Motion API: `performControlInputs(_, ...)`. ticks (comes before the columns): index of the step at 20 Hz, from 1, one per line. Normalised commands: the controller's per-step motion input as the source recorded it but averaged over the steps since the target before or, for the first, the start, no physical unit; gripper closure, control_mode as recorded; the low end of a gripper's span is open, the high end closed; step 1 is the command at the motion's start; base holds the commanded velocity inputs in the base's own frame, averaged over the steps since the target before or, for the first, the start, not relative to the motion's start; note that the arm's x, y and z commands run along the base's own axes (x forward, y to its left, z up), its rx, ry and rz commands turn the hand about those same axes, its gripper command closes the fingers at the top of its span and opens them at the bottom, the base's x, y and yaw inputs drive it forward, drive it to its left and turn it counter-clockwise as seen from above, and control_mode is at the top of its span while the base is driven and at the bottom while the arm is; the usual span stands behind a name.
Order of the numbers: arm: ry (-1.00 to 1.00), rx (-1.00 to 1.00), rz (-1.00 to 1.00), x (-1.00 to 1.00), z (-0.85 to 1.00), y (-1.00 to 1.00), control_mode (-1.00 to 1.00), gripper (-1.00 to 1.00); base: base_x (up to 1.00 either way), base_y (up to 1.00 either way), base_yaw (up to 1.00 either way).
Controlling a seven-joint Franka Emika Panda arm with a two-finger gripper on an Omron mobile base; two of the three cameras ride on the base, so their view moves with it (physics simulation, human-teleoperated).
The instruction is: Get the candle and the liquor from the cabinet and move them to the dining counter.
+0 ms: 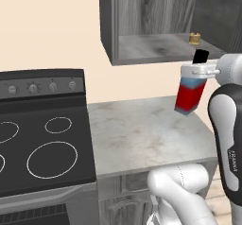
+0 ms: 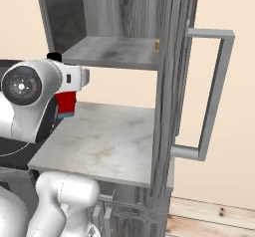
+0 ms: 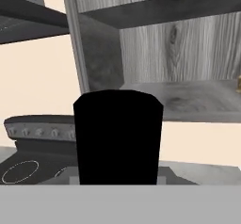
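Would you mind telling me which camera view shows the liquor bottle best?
The left base view: the liquor hangs tilted from the gripper, red body, blue top and black cap all showing. The right base view gives a red sliver behind the arm; the hand view gives its black cap, close up.

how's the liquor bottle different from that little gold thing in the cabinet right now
The liquor hangs tilted in the shut gripper, in the air above the small marbled worktop; the small gold object stands on the shelf of the cabinet. The liquor is red and light blue with a black cap; the other is plain gold and looks much smaller. The cabinet stands open.
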Motion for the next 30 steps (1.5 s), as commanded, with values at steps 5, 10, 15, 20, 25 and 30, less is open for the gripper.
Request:
performControlInputs(5, 0.08, 0.0, 0.0, -0.3, -0.39, 0.12, -1.0, 1.0, 0.0, 0.0, 0.0)
performControlInputs(10, 0.08, 0.0, 0.0, -0.18, -0.44, 0.08, -1.0, 1.0, 0.0, 0.0, 0.0)
performControlInputs(15, 0.0, -0.02, -0.03, -0.06, -0.36, 0.12, -1.0, 1.0, 0.0, 0.0, 0.0)
performControlInputs(20, 0.0, -0.01, -0.01, 0.0, -0.05, 0.02, -1.0, 1.0, 0.0, 0.0, 0.0)
performControlInputs(25, 0.0, 0.0, 0.0, 0.0, 0.0, 0.0, -1.0, 1.0, 0.0, 0.0, 0.0)
performControlInputs(30, 0.0, 0.0, 0.0, 0.0, 0.0, 0.0, -1.0, 1.0, 0.0, 0.0, 0.0)
